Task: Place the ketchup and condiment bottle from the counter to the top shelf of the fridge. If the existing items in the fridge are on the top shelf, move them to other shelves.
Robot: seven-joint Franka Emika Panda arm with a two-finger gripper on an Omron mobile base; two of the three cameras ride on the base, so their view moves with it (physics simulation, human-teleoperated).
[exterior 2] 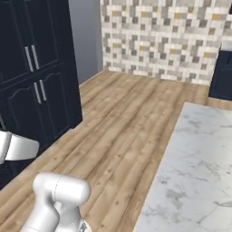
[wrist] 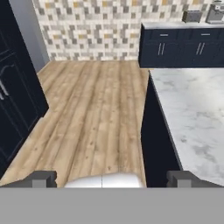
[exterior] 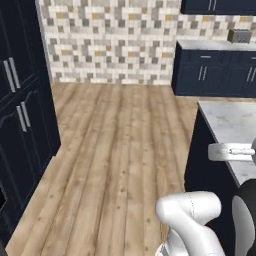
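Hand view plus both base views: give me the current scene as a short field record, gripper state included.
setting: simulated kitchen, wood plank floor
gripper: open, wide apart, nothing between the fingertips
counter: white marble top to the robot's right, on a dark base
tall cabinets: dark navy doors with metal handles, to the robot's left
back wall: mosaic tile backsplash
far counter: dark cabinets with a toaster on top
ketchup, condiment bottle, fridge: not visible

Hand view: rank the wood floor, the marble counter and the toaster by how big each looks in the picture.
1. Wood floor, largest.
2. Marble counter, next.
3. Toaster, smallest, though it stands far back, so its real size stays unsure.
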